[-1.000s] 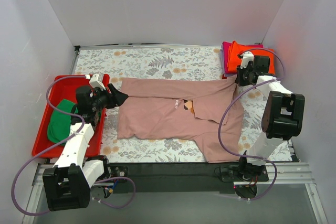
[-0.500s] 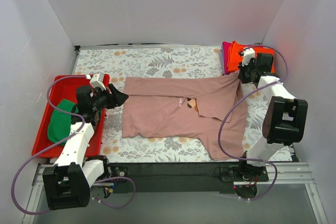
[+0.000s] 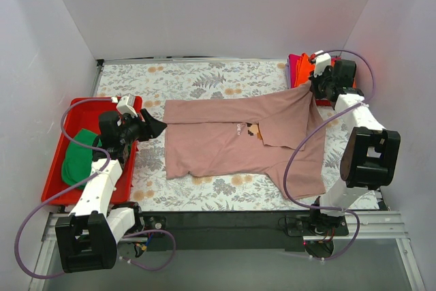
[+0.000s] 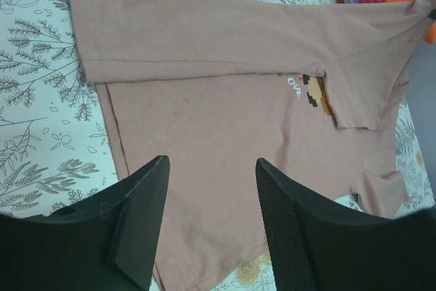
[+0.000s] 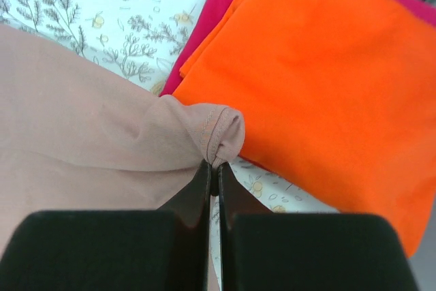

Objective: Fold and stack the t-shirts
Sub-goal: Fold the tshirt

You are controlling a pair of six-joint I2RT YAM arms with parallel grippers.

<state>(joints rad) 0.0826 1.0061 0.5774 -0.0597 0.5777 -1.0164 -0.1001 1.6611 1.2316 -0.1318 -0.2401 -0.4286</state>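
A dusty-pink t-shirt (image 3: pixel 231 138) with a small pixel print lies partly folded across the middle of the table; it also shows in the left wrist view (image 4: pixel 225 120). My right gripper (image 3: pixel 312 84) is shut on its hemmed corner (image 5: pixel 216 134) and holds it up beside the folded orange t-shirt (image 5: pixel 320 52), which lies on a magenta one (image 5: pixel 218 5) at the back right. My left gripper (image 3: pixel 155 126) is open and empty, hovering just left of the pink shirt's left edge. A green t-shirt (image 3: pixel 80 155) lies in the red tray (image 3: pixel 54 182).
The red tray sits at the left edge by the left arm. The folded stack (image 3: pixel 303 69) fills the back right corner. White walls close the table on three sides. Floral cloth (image 3: pixel 204 76) covers the table.
My right gripper has pulled the pink shirt's corner back and to the right, toward the orange stack, dragging the whole shirt rightward. The left arm has not moved.
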